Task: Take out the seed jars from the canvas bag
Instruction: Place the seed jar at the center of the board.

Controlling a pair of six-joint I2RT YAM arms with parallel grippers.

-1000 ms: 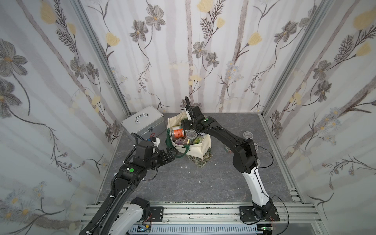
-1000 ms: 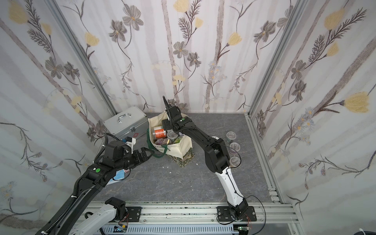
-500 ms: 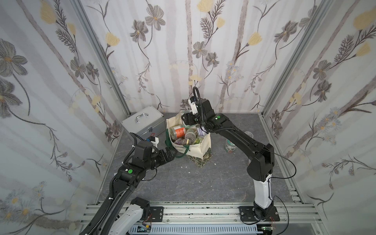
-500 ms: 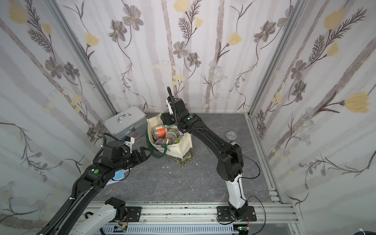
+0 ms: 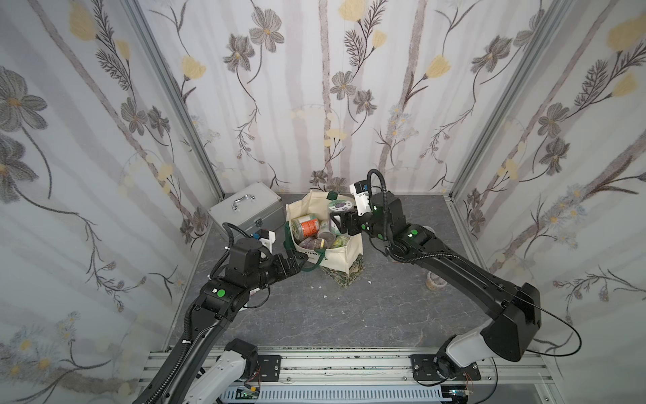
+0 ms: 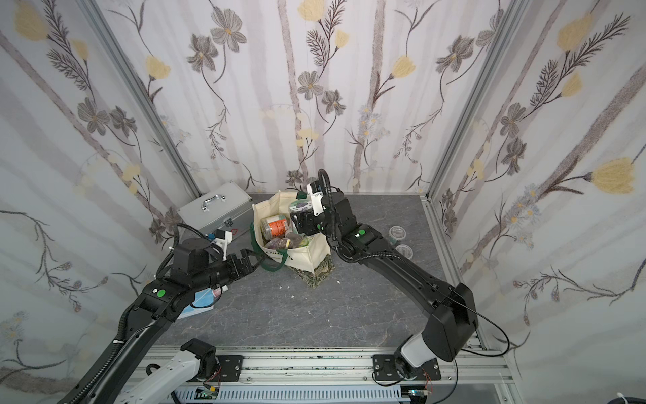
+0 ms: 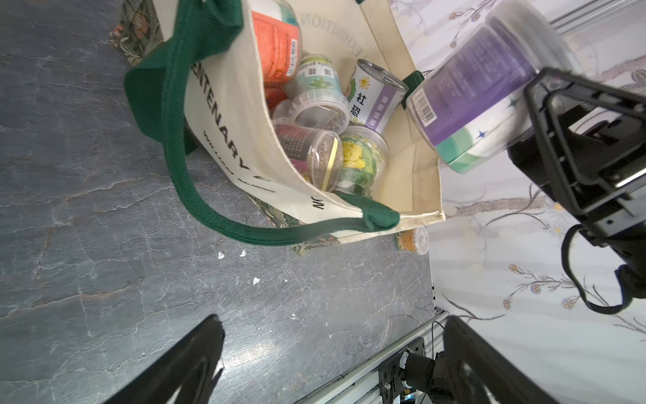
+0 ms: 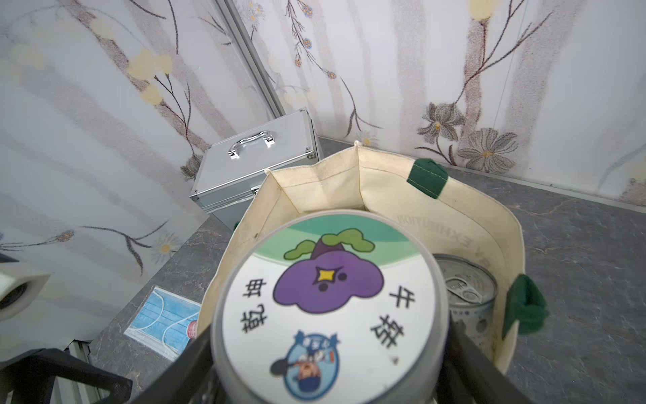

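A: Right gripper?
B: Fingers clamped on purple-labelled, sticker-lidded seed jar, just above cream canvas bag's mouth.
A: Left gripper?
B: Fingers wide apart, empty, beside bag's green handle. Other jars inside bag.

seed jars in upright canvas bag

You see a cream bag with dark green handles, a purple-and-mint jar, a silver case and floral-patterned walls.
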